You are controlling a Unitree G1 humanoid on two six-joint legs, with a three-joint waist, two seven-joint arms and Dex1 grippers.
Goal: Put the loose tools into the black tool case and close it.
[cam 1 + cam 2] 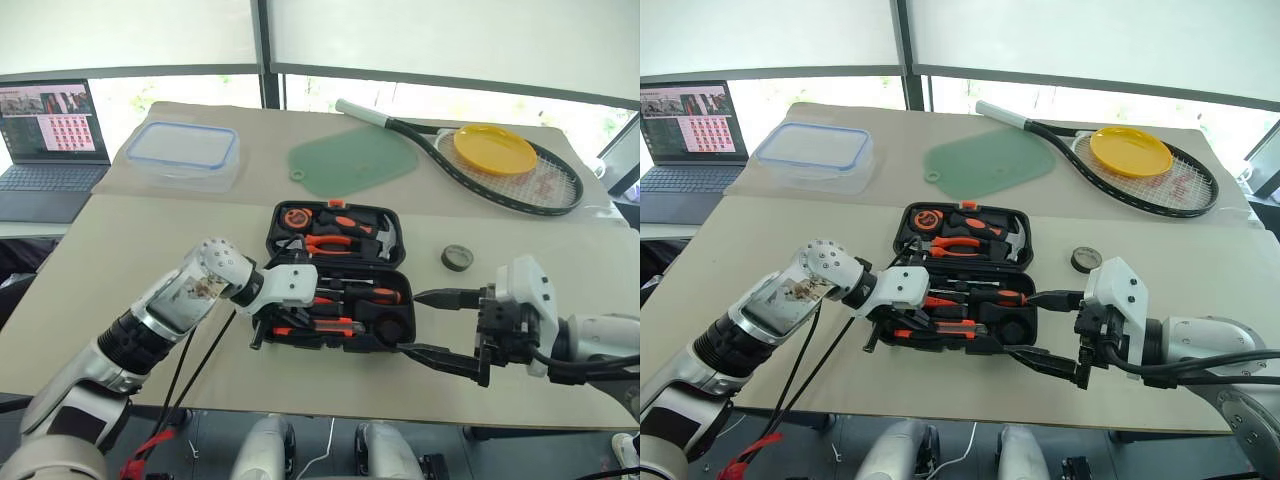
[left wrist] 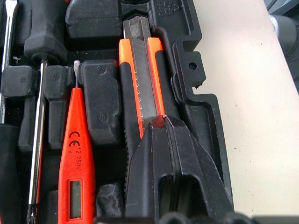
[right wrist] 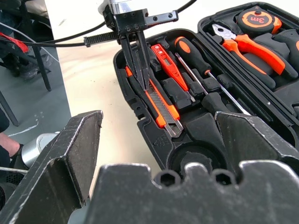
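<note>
The black tool case (image 1: 902, 222) lies open in the middle of the table. In its near half sit an orange-and-black utility knife (image 2: 142, 70), an orange tester pen (image 2: 74, 154) and a black-and-orange screwdriver (image 3: 201, 63), each in a slot. A second screwdriver's shaft (image 2: 7, 37) shows beside them. My left gripper (image 2: 164, 120) is shut, its tips resting on top of the knife. To the right of the case my right gripper (image 1: 412, 322) stands open, holding nothing.
The lid half holds pliers (image 1: 330, 242) and a tape measure (image 1: 298, 216). A small round tin (image 1: 457, 257) sits right of the case. Behind lie a clear container (image 1: 183, 153), a green mat (image 1: 352, 162), a racket (image 1: 520, 185) under a yellow plate (image 1: 494, 149), and a laptop (image 1: 48, 150).
</note>
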